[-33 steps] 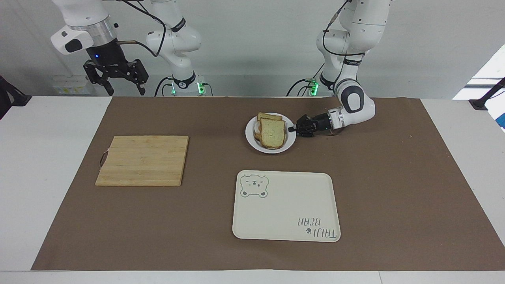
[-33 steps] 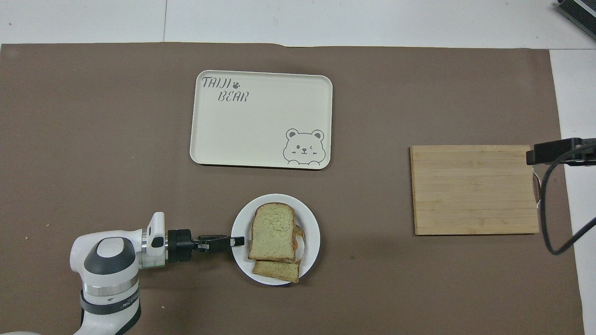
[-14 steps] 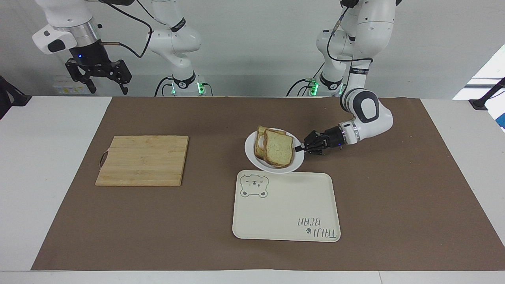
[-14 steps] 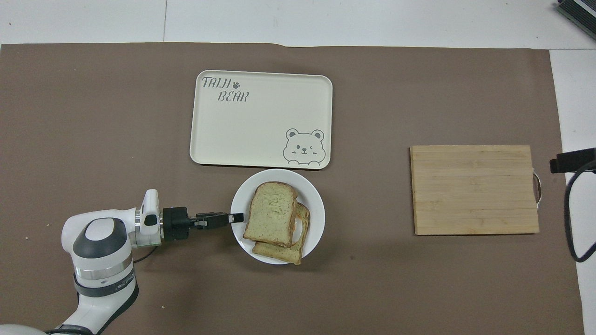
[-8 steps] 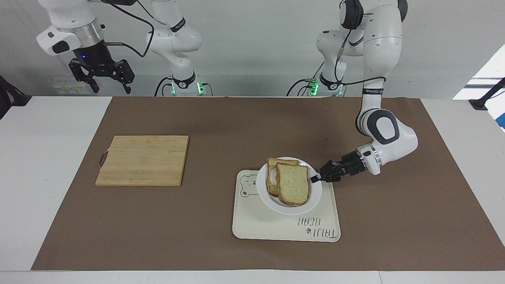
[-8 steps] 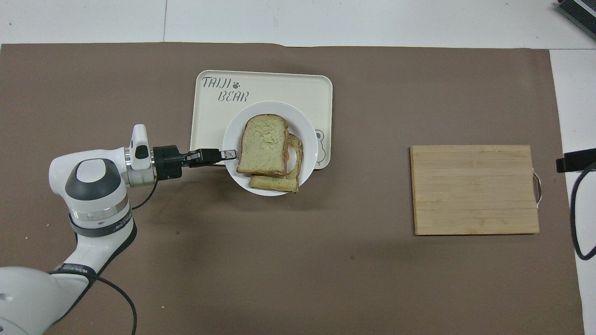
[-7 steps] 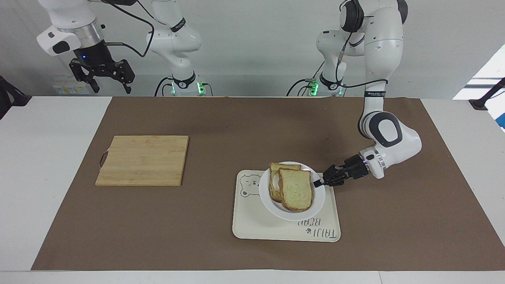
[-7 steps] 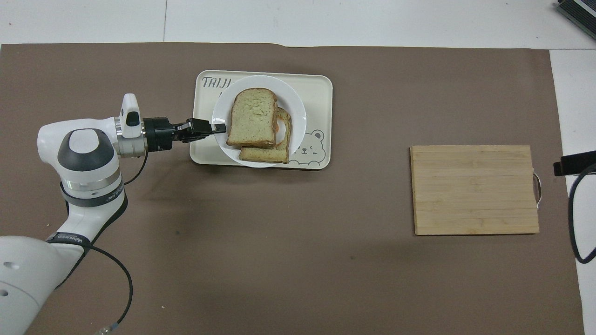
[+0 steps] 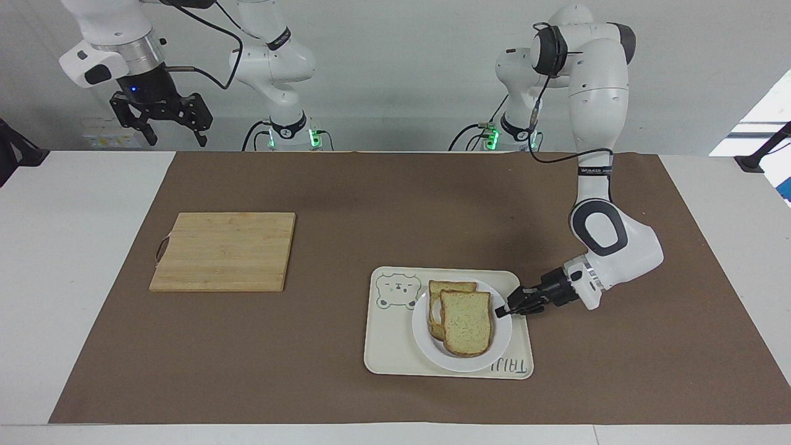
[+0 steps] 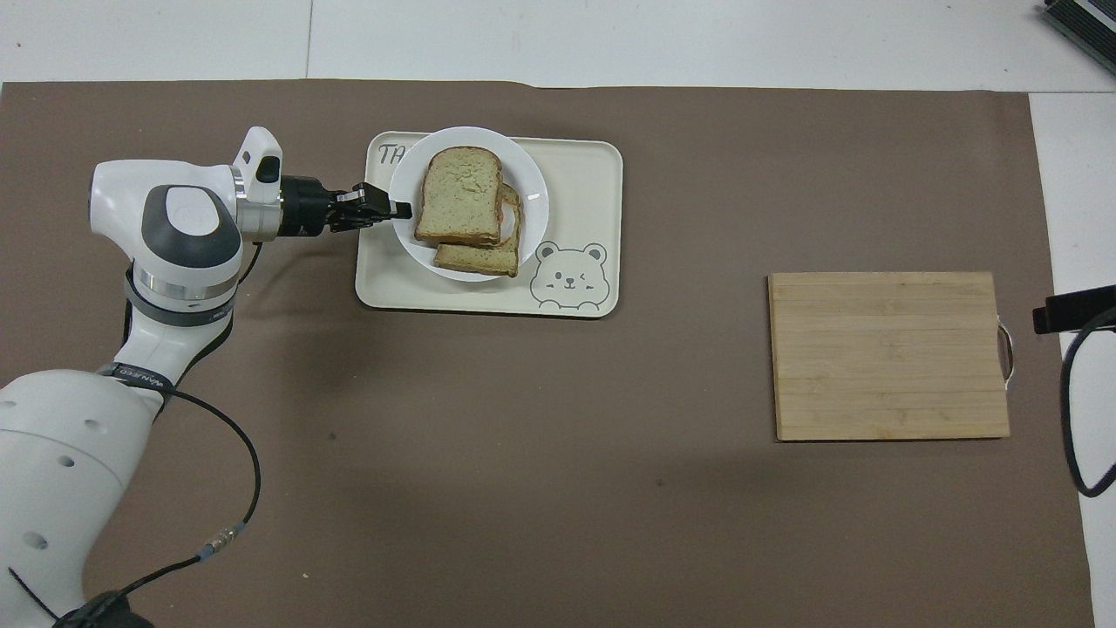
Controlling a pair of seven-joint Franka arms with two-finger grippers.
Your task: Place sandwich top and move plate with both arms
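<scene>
Pale sandwich top (image 9: 467,321) lies on white plate (image 9: 503,337).

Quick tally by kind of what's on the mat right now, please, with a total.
Bread slices: 2, sandwich top on a lower slice
Plates: 1, plate
Trays: 1, bear tray
Cutting boards: 1, wooden board
Total: 5

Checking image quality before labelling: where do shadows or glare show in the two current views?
Facing view: soft dark shadow on the brown mat beside the left arm, no glare on the plate. Overhead view: faint arm shadow on the mat near the tray; everything sharp.
</scene>
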